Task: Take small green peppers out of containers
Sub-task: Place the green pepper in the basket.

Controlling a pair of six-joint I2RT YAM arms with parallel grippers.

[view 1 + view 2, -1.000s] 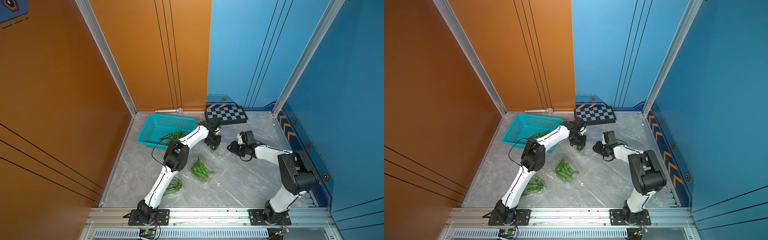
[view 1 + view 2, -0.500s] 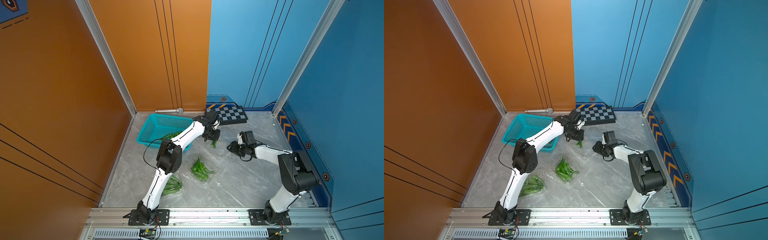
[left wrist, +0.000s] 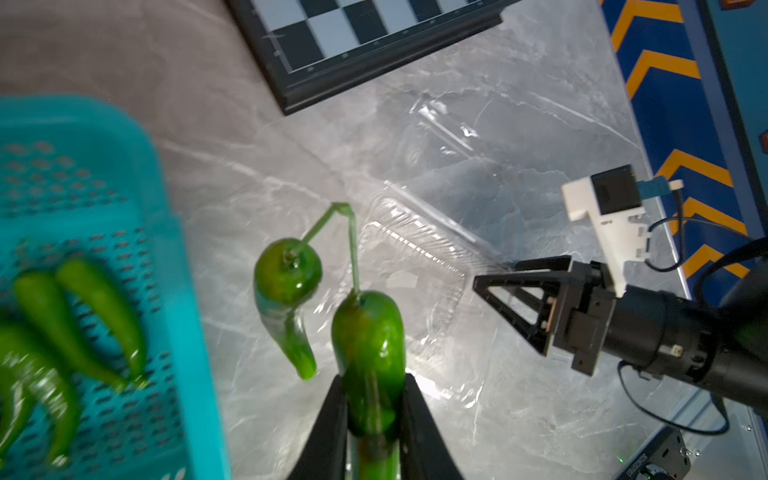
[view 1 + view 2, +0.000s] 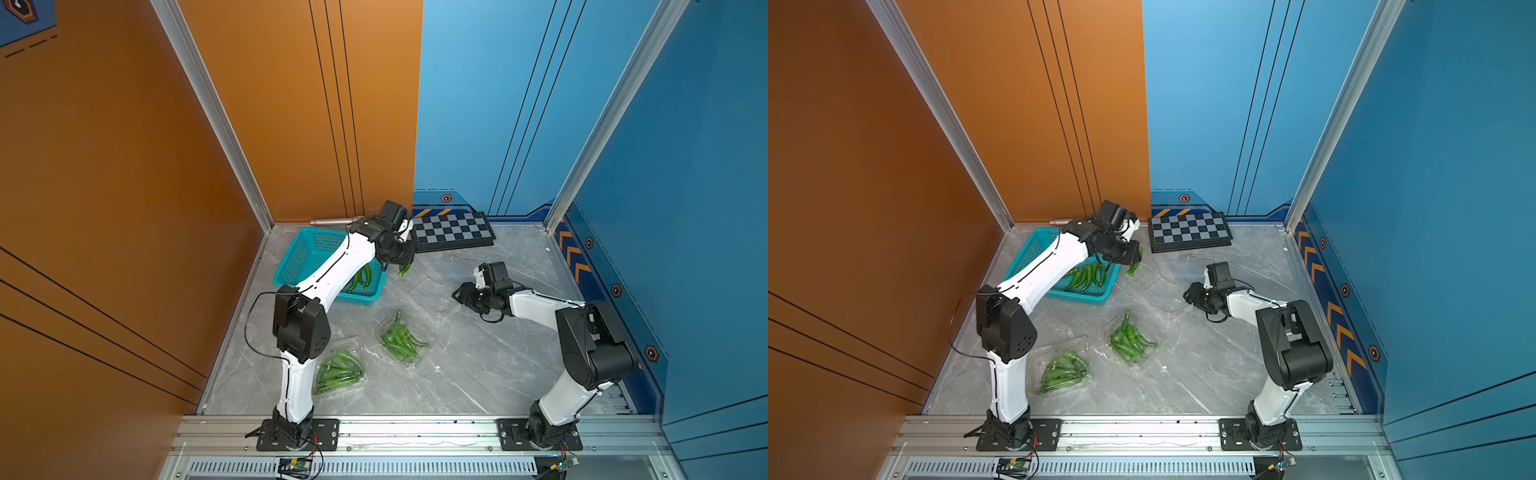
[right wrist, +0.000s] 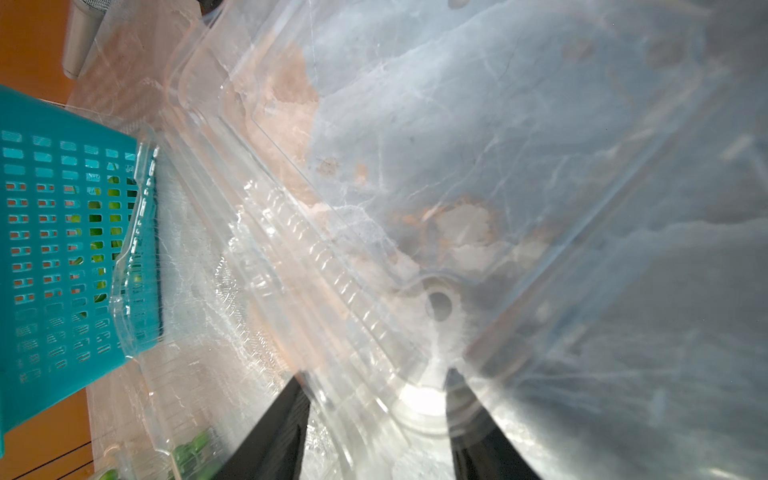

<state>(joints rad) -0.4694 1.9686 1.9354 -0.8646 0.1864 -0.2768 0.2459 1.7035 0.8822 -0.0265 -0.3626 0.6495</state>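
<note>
Pinched tight in left gripper (image 3: 372, 380): one small green pepper (image 3: 368, 332), raised just beside teal basket (image 3: 174, 249) rim, not yet over it; second pepper (image 3: 286, 286) dangling from it by joined stems only; likely to snap off or swing wide and land on table if jerked; right gripper (image 4: 460, 293) jaws apart at edge of empty container (image 3: 415, 266), nothing held; thin plastic, likely to skid if nudged; two full containers (image 4: 338, 372) nearer the arm bases; smooth grey marble-look tabletop (image 4: 478, 365); orange and blue walls; chessboard (image 4: 453, 230) at back.
</note>
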